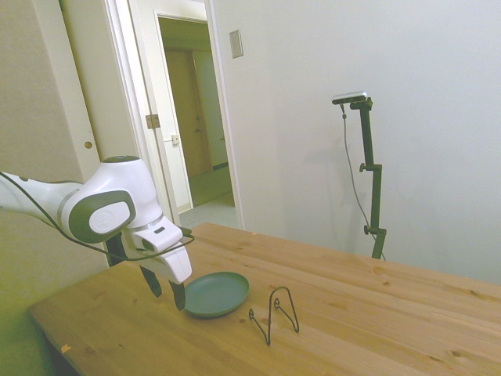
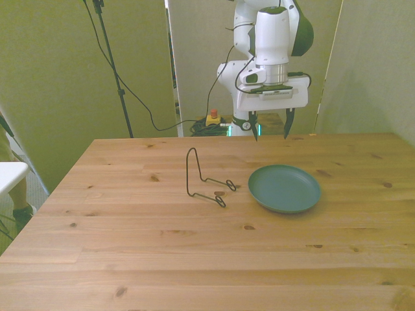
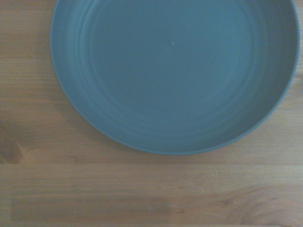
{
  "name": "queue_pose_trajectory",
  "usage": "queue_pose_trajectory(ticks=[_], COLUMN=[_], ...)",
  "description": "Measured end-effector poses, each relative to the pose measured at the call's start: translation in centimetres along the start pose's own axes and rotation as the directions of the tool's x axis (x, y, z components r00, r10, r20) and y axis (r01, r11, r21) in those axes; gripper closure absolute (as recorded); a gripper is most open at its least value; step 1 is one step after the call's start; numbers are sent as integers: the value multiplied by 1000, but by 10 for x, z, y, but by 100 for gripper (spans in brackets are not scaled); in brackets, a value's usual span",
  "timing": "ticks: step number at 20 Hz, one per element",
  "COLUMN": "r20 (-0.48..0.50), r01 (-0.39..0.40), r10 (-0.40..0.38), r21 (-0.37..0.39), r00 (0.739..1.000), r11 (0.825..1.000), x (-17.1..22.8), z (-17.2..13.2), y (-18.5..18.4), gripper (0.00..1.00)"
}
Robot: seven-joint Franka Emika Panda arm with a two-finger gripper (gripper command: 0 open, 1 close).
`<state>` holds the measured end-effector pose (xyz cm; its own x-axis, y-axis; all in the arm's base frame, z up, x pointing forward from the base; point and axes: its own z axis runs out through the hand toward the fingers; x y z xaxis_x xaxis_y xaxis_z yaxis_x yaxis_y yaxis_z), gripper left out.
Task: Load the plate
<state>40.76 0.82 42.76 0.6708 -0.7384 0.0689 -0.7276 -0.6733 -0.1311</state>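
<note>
The dull teal plate lies flat on the wooden table, right way up. A thin black wire stand stands beside it, empty, on the front view's left of the plate. My gripper hangs open above the table just behind the plate's far rim, fingers pointing down and holding nothing. The wrist view looks straight down on most of the plate and the bare wood next to it.
The wooden table stretches wide toward the camera in the front view. A white object sits off the table's left edge. A cable and a yellow button box lie behind the table.
</note>
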Motion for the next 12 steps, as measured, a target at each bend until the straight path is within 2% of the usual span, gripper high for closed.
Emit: queue_pose_trajectory(ticks=[3,6,9,12], r20=[14,50,74,94], r01=[-7,-107,-253,-390], r10=[7,105,249,387], r21=[1,38,46,19], r00=[1000,993,966,917], r11=[1000,993,966,921], x=[3,19,39,58], z=[0,-6,-6,10], y=[2,3,6,9], gripper=[0,0,0,0])
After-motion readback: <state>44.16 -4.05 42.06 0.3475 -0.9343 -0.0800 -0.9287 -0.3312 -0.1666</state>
